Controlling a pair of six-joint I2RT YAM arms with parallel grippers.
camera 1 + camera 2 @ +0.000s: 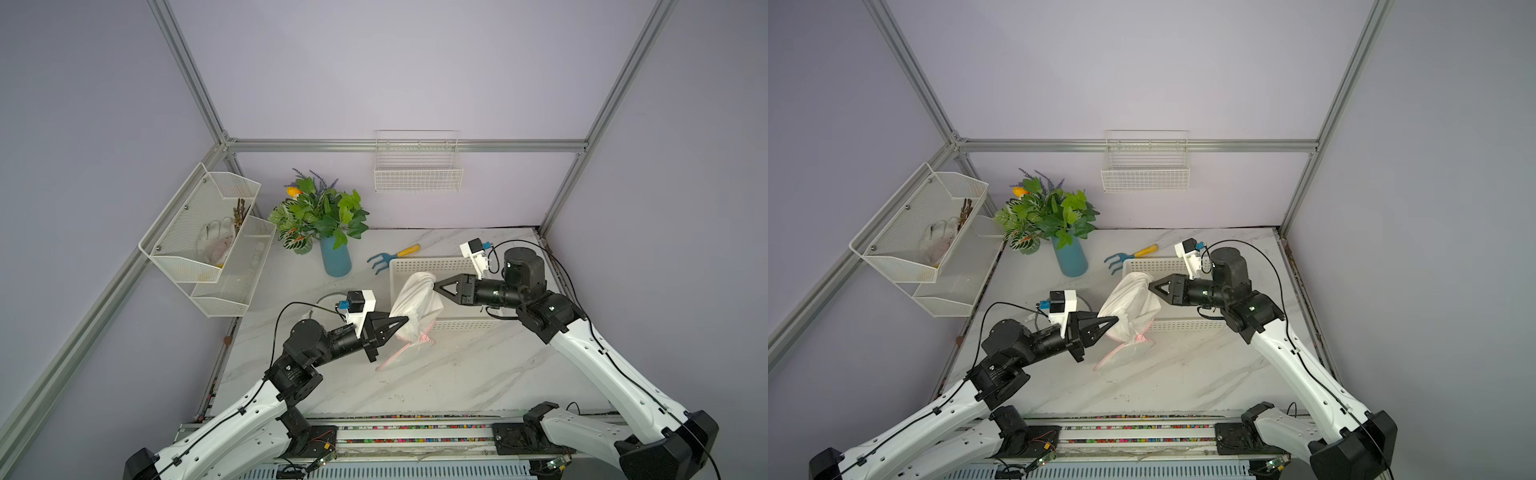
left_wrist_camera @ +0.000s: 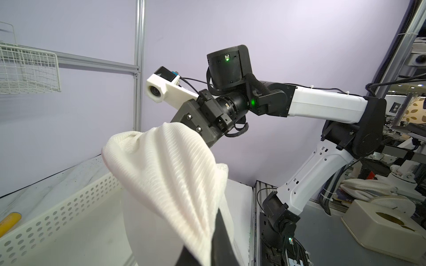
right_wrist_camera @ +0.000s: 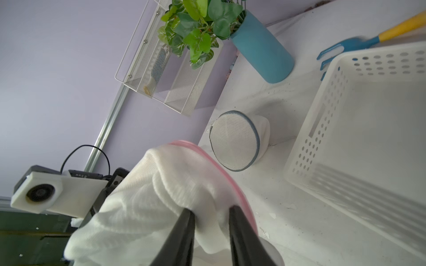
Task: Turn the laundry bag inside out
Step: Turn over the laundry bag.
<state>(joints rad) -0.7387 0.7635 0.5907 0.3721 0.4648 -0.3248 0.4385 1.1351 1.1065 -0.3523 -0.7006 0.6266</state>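
- the left gripper [image 1: 405,320] is clenched on a pinch of the bag [image 1: 415,299] near the bag's lower end, its jaws fully together, just off the near corner of the bin [image 1: 432,262].
- the right gripper [image 3: 211,211] grasps the bag's upper part: in the right wrist view a thick fold of white cloth fills the gap between its two black fingers [image 3: 184,230], which stand a little apart around it.
- the bag is lifted and stretched between the two grippers. its top hangs over the end of the bin that lies on the left arm's side.
- its cloth is white ribbed mesh, bunched into long folds.
- a pink trim [image 1: 428,338] runs along its lower edge, and a sheer flap with that trim trails down in front of the bin and hangs in the air above the table [image 1: 457,374].
- the bin is white, with perforated walls, and sits on the marble table under the right gripper.
- a round pouch [image 3: 235,140] with a grey rim lies on the table beside the bin, on the left arm's side.
- a rake [image 1: 394,254] with a blue head and a yellow handle lies just behind the bin's far wall.
- a blue vase [image 1: 336,257] of green leaves stands beyond the bin's far corner, near the rake's head.
- a mesh shelf [image 1: 208,232] hangs on the side wall, well apart from the bin.
- a wire basket [image 1: 417,174] hangs on the back wall, above and behind the bin.
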